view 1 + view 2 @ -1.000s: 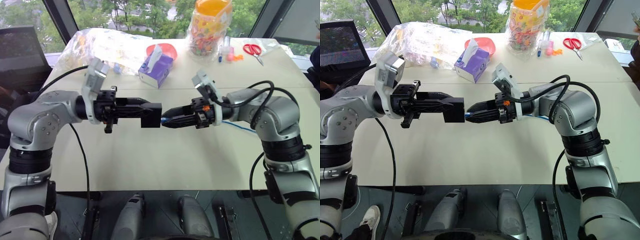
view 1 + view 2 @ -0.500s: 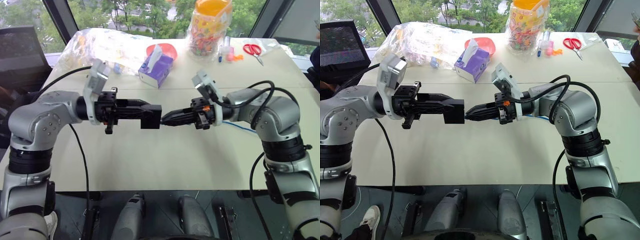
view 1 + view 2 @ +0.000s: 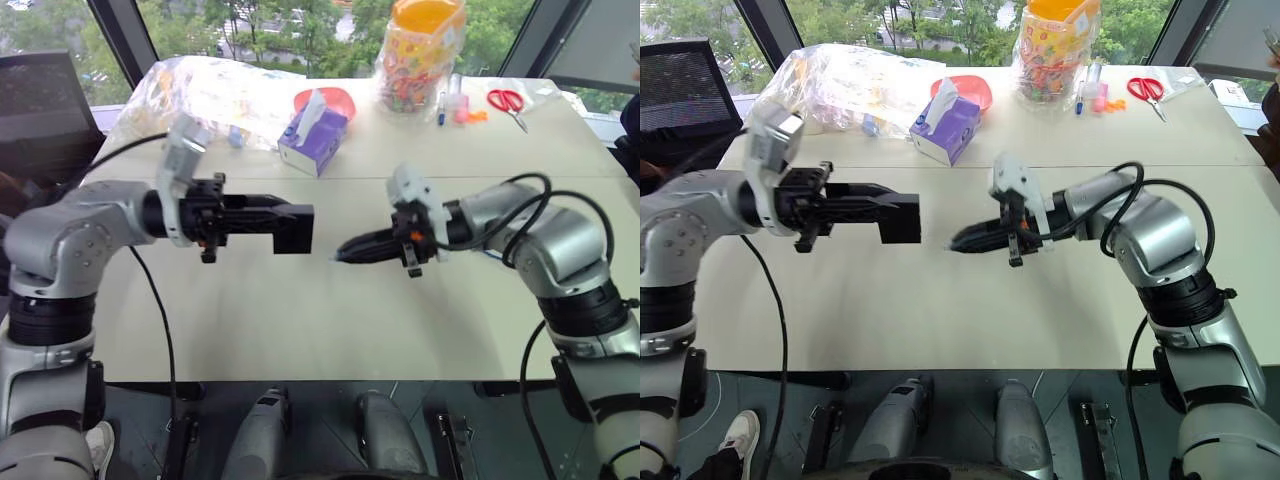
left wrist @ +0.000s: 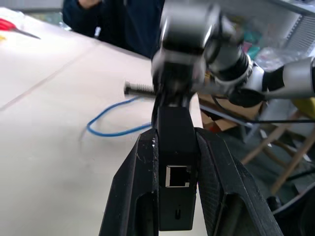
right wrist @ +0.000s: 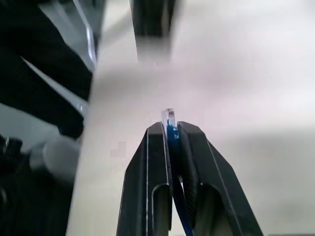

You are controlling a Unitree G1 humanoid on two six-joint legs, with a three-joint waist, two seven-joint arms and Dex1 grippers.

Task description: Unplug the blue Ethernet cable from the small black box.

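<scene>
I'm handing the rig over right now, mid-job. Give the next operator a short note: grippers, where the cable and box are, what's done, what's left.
Left gripper: shut on the small black box, held above the table; its port faces the right arm and is empty.
Right gripper: shut on the plug end of the blue Ethernet cable; the plug tip sticks out past the fingers. The rest of the cable trails on the table by the right arm.
Done: plug is out, with a clear gap between box and plug.
Left: probably just set both down and release.
</scene>
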